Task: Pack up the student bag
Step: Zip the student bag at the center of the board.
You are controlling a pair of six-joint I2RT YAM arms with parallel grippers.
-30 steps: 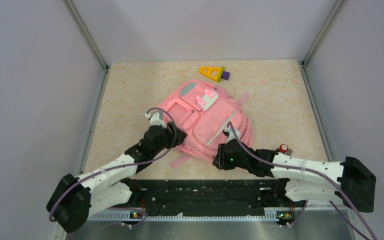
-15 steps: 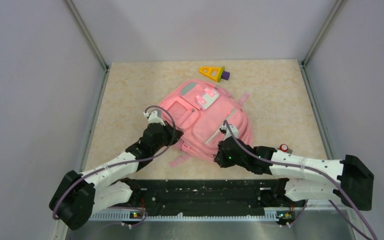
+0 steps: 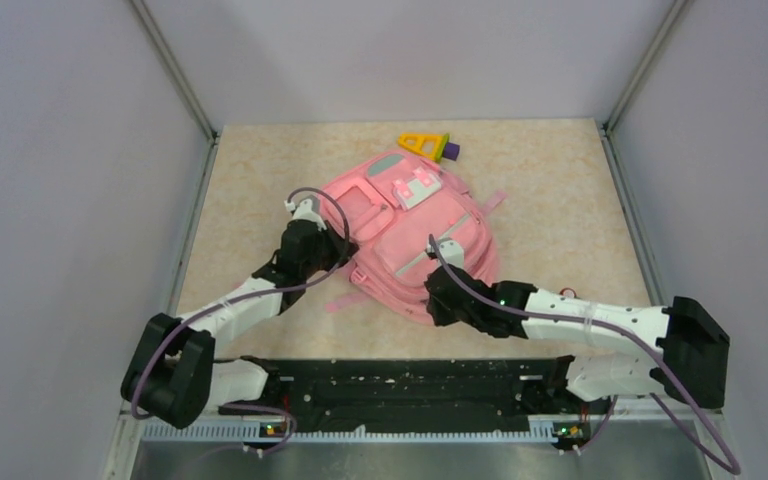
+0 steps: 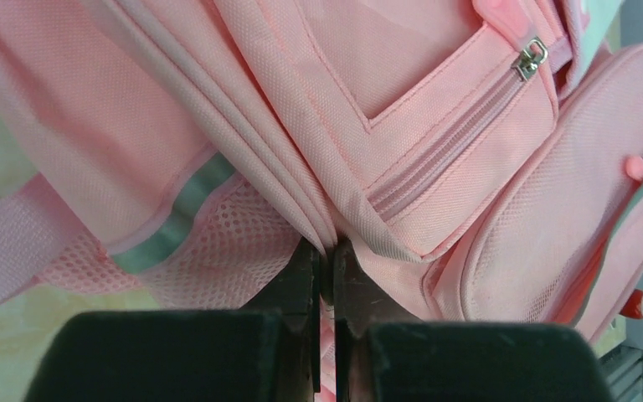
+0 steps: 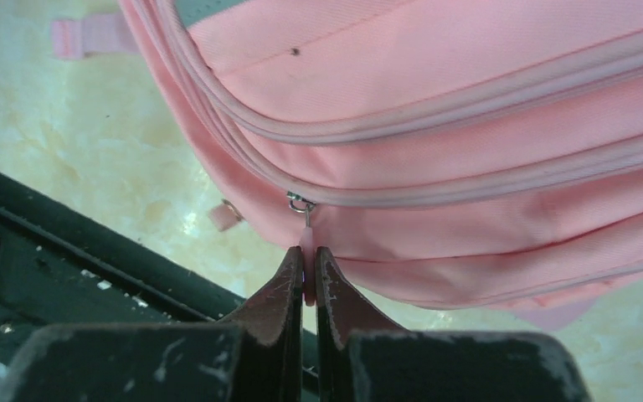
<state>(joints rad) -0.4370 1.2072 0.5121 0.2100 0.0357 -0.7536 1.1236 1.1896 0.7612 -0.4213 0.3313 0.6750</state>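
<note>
On the student bag (image 3: 410, 230): left gripper (image 4: 325, 249) tight on a seam (image 4: 301, 201), right gripper (image 5: 310, 255) tight on a zipper pull (image 5: 307, 236).

Robot lab enclosure: bare grey walls (image 3: 60, 150), aluminium frame (image 3: 172, 72), beige tabletop (image 3: 260, 170)

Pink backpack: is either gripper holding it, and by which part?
Both. The left gripper pinches a fabric seam on the side of the student bag; the right gripper pinches its zipper pull.

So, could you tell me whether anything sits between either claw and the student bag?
Nothing visible does. The left claw is pinched on a fabric fold of the student bag, and the right claw grips its zipper pull.
</note>
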